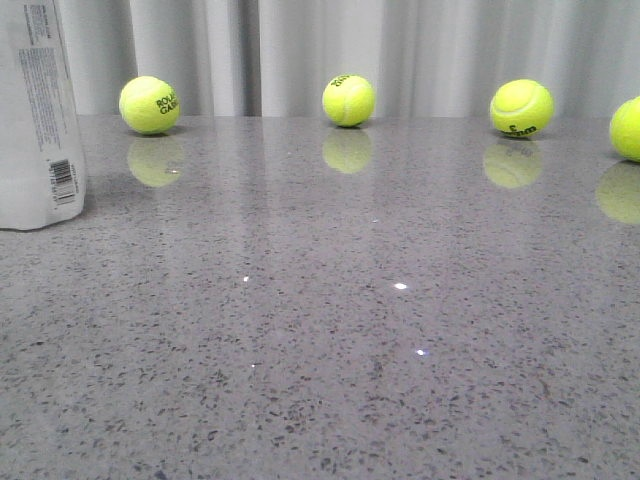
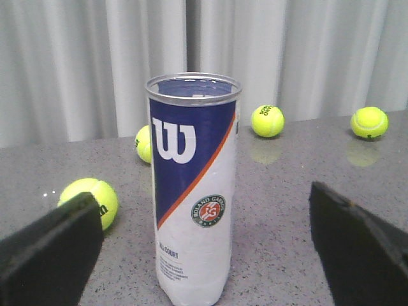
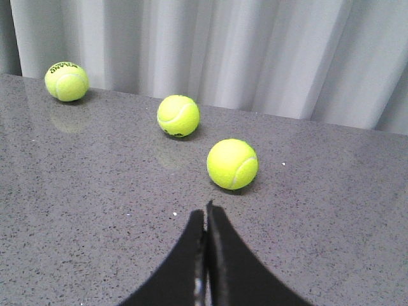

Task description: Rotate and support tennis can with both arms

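Standing upright between the wide-apart left gripper [image 2: 204, 255] fingers, untouched: tennis can [image 2: 191, 191], lidless | right gripper [image 3: 205, 220] closed, empty

The speckled grey stone table [image 1: 320, 380] lies bare across its whole middle and near part, so a gripper can pass freely there. At the far edge, before the pale pleated curtain [image 1: 420, 50], four yellow-green tennis balls stand in a row, well apart: one at the left [image 1: 149, 104], one in the middle [image 1: 349, 100], one toward the right [image 1: 521, 107], one cut by the right border [image 1: 628, 128]. The gaps between them are wide.

At the left border the tall white-and-navy cylindrical tennis can [image 1: 38, 120] stands upright and blocks that side. In the left wrist view the can [image 2: 191, 191] stands between the two black wedge-shaped fingers [image 2: 48, 255], with clear room on both its sides. One ball [image 2: 89, 201] lies near it, another [image 2: 144, 144] partly behind it.
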